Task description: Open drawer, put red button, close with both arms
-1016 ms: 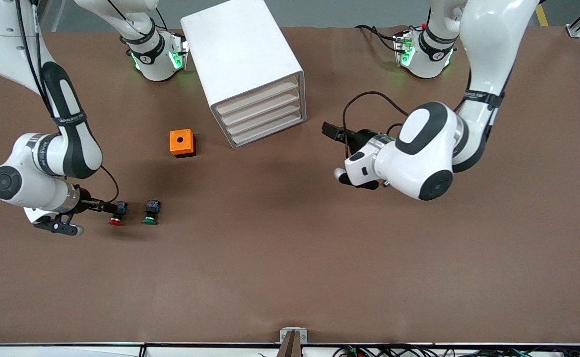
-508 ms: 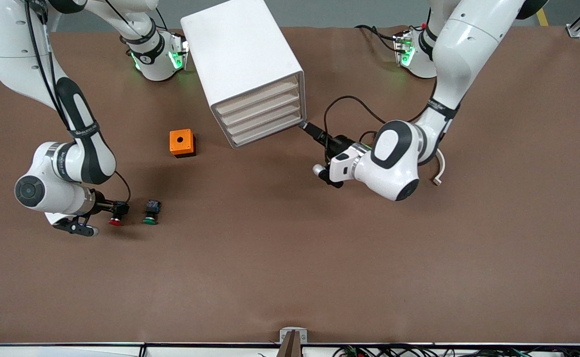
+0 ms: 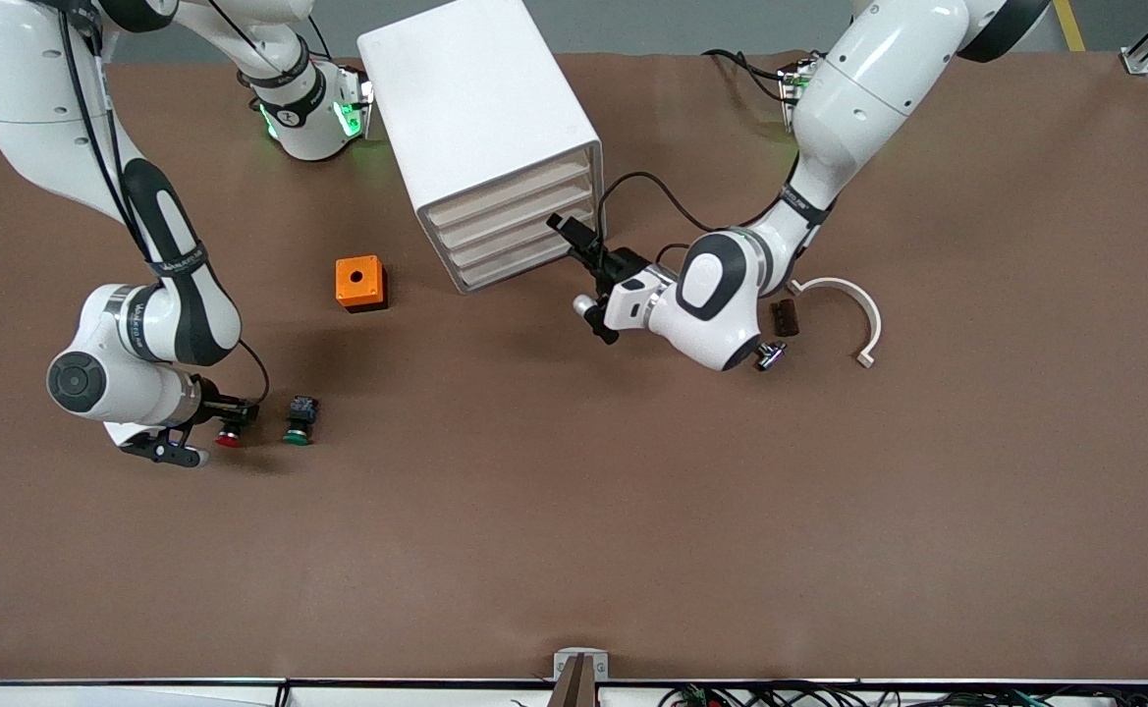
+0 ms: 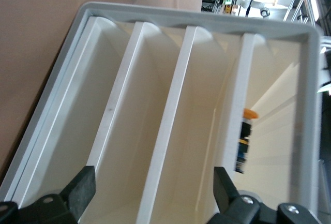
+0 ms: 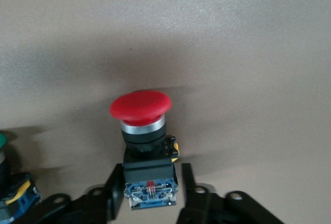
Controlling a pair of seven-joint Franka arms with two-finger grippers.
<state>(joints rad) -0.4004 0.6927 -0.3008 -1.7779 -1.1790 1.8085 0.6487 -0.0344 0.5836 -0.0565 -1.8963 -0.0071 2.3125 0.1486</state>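
right gripper (image 3: 238, 416): low at the table near the right arm's end, fingers (image 5: 115, 195) either side of the red button's block body, one touching it, the other a small gap off. Not clamped yet, jaws spread.
red button (image 3: 229, 433): on the table, red cap toward the front camera, body between the right gripper's fingers. About 8 o'clock from the orange box on the front view's clock face.
green button (image 3: 298, 419): just beside the red button, on the side toward the table's middle, not touching it. Its edge shows in the right wrist view (image 5: 4, 172).
orange box (image 3: 359, 283): on the table between the buttons and the drawer cabinet, hole on top.
drawer cabinet (image 3: 480, 128): white, four drawer fronts facing the front camera at an angle, all shut as far as I can see.
left gripper (image 3: 574, 236): at the cabinet's drawer fronts, corner toward the left arm's end. Fingers (image 4: 80, 193) spread wide, holding nothing.
white curved piece (image 3: 857, 293): on the table at roughly 3 o'clock from the left arm's wrist.
small dark block (image 3: 784, 317): just beside the curved piece.
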